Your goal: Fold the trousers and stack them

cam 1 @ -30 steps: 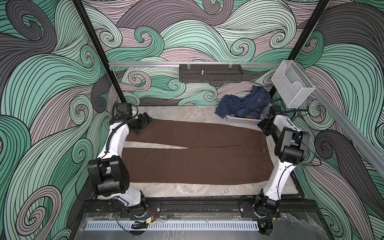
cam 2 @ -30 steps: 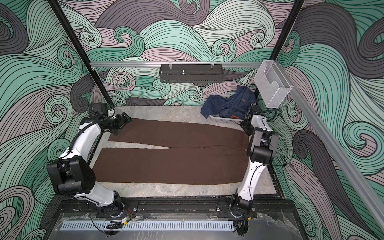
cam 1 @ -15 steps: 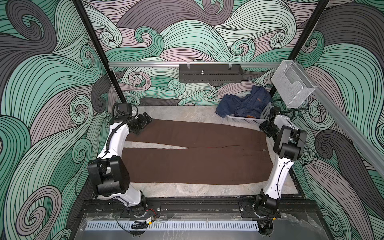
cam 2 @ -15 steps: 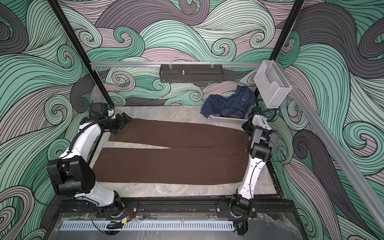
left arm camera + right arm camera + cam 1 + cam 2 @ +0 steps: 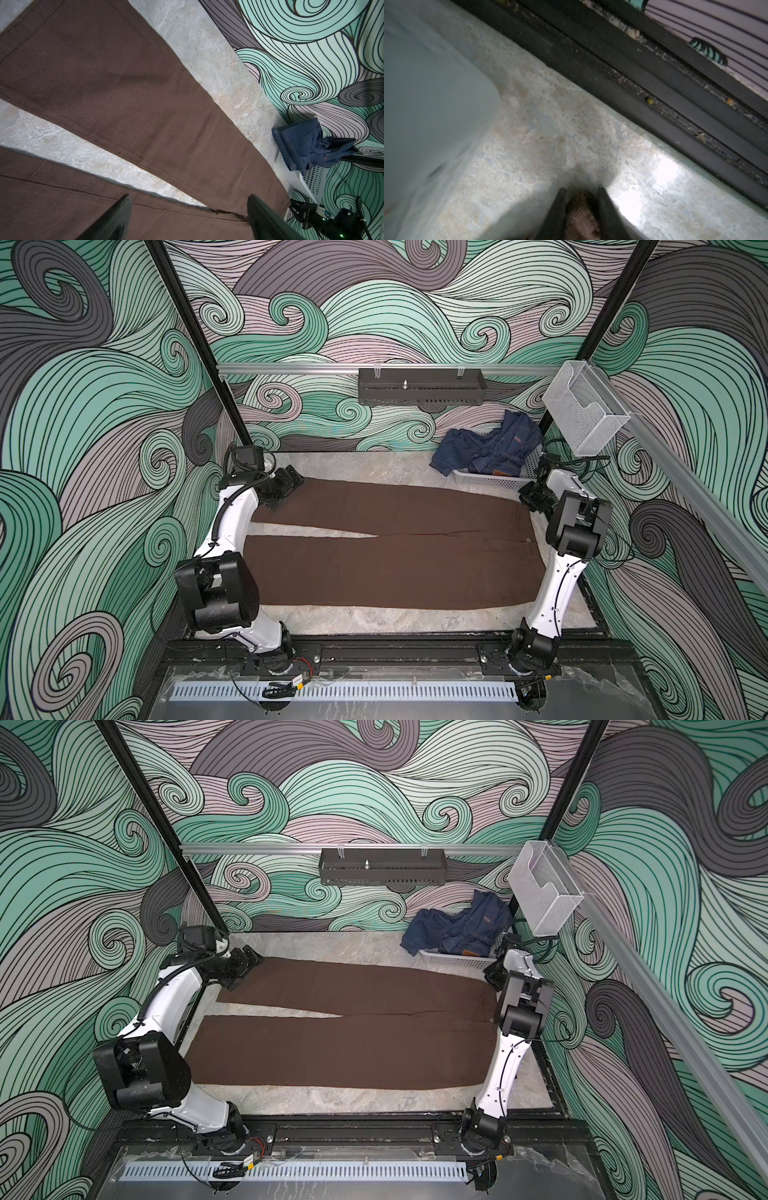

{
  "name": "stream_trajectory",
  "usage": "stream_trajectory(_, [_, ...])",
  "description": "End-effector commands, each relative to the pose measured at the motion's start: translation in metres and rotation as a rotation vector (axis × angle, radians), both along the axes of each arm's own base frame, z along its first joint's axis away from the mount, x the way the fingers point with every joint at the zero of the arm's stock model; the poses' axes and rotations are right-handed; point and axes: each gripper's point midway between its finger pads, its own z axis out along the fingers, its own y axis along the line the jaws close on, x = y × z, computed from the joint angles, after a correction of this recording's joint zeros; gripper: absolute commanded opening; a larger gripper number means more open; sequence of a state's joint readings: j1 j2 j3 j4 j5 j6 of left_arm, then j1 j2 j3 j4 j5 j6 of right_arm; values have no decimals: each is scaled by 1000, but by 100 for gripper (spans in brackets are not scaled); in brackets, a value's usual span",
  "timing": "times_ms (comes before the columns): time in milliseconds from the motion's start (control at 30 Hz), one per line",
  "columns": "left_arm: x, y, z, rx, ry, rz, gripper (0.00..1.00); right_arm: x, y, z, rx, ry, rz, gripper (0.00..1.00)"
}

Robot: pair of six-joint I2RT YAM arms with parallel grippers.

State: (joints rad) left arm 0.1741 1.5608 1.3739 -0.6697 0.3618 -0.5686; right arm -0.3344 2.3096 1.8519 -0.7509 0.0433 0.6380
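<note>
Neatly flat, dark brown trousers [image 5: 395, 556] cover the bench [image 5: 374, 464], legs parted leftward. Left gripper [image 5: 189, 197] gapes wide, empty, above the far hem; right gripper [image 5: 581, 190] pinches the waist at the far-right corner.

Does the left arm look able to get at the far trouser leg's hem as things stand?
Probably yes: the open left gripper hangs right by that end of the trousers, which lie flat with nothing covering the hem.
</note>
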Motion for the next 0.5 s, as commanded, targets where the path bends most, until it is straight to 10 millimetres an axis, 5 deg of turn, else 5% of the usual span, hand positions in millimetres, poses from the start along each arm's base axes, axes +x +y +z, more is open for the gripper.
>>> stream_trajectory(0, [-2,6,24,51,-52,5,90,-8,10,9,26,7,10,12])
stream_trajectory(200, [-2,14,34,91,-76,34,90,-10,18,63,13,-91,21,0])
stream_trajectory(367, [3,26,37,154,-91,63,90,-41,31,99,-1,-129,19,0])
stream_trajectory(467, [10,30,31,160,-62,61,89,-66,39,103,4,-119,1,0])
